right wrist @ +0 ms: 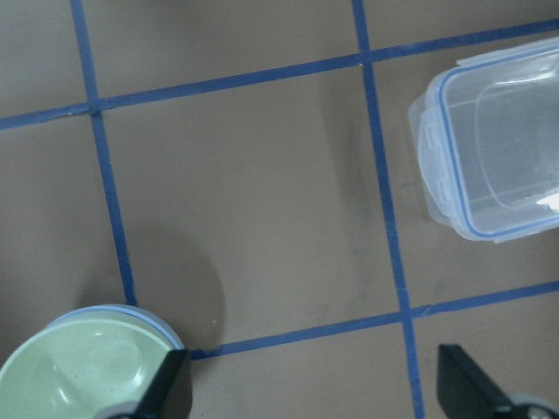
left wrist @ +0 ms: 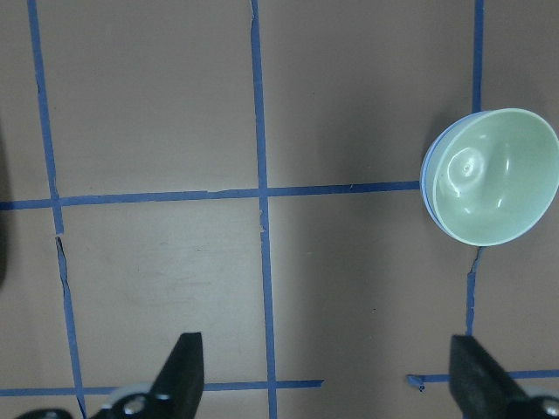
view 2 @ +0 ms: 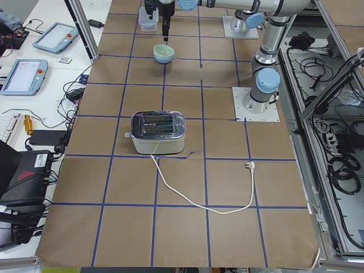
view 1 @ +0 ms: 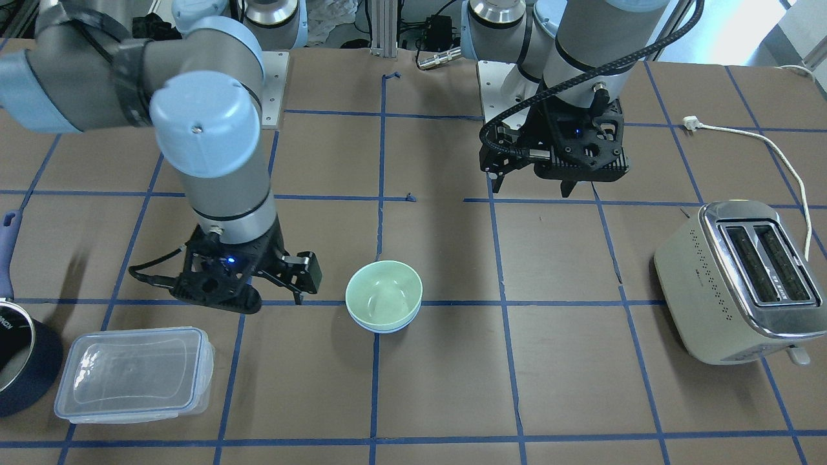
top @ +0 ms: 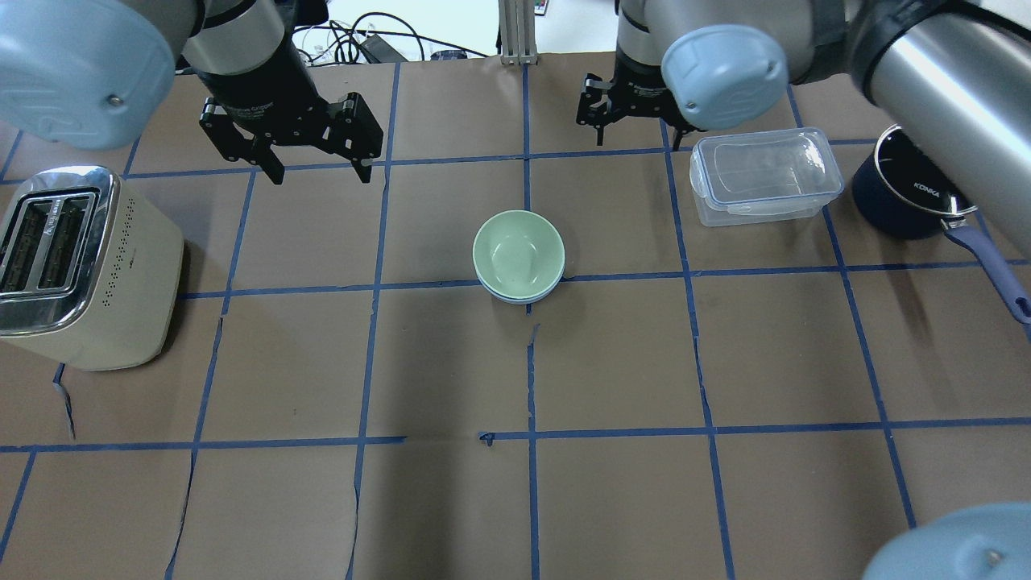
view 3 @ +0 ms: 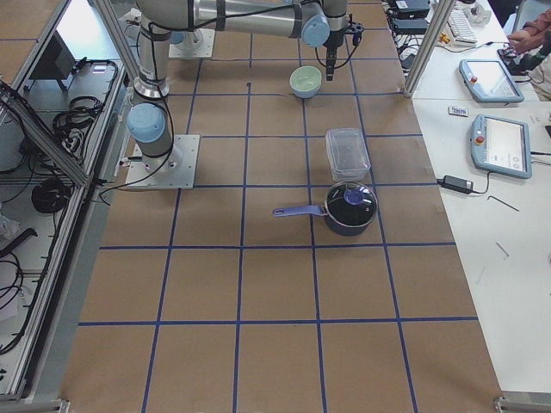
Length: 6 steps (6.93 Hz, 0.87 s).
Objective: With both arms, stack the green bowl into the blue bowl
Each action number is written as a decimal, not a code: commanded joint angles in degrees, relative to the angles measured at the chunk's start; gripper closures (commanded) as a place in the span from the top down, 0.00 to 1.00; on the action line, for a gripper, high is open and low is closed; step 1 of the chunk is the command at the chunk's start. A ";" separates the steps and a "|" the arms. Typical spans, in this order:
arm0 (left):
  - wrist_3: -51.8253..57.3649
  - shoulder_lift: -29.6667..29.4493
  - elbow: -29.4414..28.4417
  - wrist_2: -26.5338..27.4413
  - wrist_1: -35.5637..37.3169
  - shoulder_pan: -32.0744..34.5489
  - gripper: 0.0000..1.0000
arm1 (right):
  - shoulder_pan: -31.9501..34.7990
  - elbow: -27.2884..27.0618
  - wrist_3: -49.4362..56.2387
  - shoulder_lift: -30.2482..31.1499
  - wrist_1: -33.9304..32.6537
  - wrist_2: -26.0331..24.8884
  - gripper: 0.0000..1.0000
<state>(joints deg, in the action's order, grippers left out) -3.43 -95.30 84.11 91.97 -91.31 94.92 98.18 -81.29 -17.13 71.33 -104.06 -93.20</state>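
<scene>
The green bowl (top: pixel 518 254) is sitting nested inside the blue bowl (top: pixel 519 299), upright, with only a thin crescent of the blue rim showing beneath it. The pair is resting on the brown papered table (top: pixel 612 362), right where two blue tape lines are crossing.

Nothing but the blue bowl is touching the green bowl. On its robot-right side, the right gripper (top: pixel 636 133) is hanging above the table, near the bowl but clear of it. Its fingers (right wrist: pixel 170 384) are standing wide apart and holding nothing, and in the right wrist view one finger is showing just beside the bowl's rim. On the green bowl's robot-left side, the left gripper (top: pixel 319 169) is hovering farther off, well apart from the bowl. Its fingers (left wrist: pixel 185 367) are likewise spread wide with nothing between them, pointing down at bare paper.

Beyond the right gripper, still on the green bowl's robot-right side, a clear plastic container (top: pixel 761 173) with a clip-on lid is lying flat. A dark navy saucepan (top: pixel 902 189) is standing just past it, farther again from the bowl, its handle pointing away from the container.

Well off to the green bowl's robot-left side, a cream and chrome toaster (top: pixel 80 266) is standing with its slots facing up. Its white power cord (view 1: pixel 775 148) is trailing unplugged across the table on the side away from the bowl.
</scene>
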 commanded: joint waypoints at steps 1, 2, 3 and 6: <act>0.00 0.03 0.00 -0.04 -0.01 0.01 1.00 | -3.17 -3.76 5.77 6.51 6.31 0.04 0.99; 0.00 0.03 0.00 0.05 -0.01 0.01 1.00 | -5.44 -6.57 10.14 9.67 6.15 0.30 1.00; 0.09 -0.06 0.00 0.05 -0.01 0.01 1.00 | -7.81 -8.25 14.79 13.19 6.76 2.82 1.00; 0.09 0.03 0.09 -0.04 -0.01 0.01 1.00 | -8.62 -10.38 15.72 15.51 8.08 3.11 1.00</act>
<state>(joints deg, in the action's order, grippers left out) -3.40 -95.29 84.13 92.00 -91.34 94.86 89.85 -91.23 -1.91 86.47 -95.97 -90.14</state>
